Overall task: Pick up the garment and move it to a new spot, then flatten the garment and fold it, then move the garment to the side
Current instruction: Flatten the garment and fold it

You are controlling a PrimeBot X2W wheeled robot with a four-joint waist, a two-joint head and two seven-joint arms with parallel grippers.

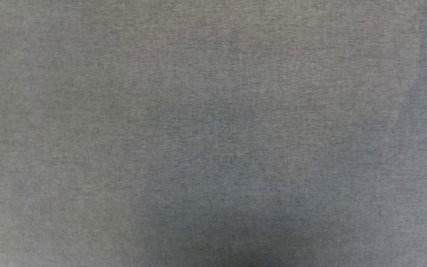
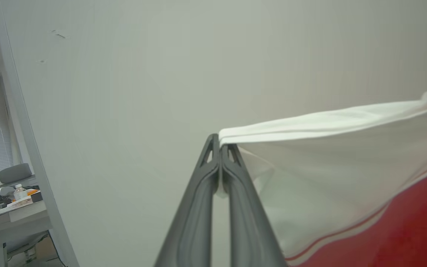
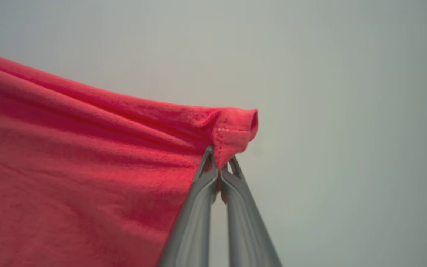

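Red soft-fabric jersey T-shirt with white sleeves (image 2: 347, 167) hung aloft, spread between both grippers. Left gripper (image 2: 220, 144) clamped on white sleeve edge. Right gripper (image 3: 219, 161) pinched red hem corner. Judged light, limp, stretchy. Thin pinches might slip, so hems and seams safest hold.

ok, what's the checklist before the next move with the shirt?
1. Left tool shut on the white edge of the shirt: ok.
2. Right tool shut on its red hem corner: ok.
3. Fabric pulled outward from each grip, not slack at the tips: ok.
4. Shirt hanging free of the gray surface: cannot tell.
5. Which way the print faces: cannot tell.
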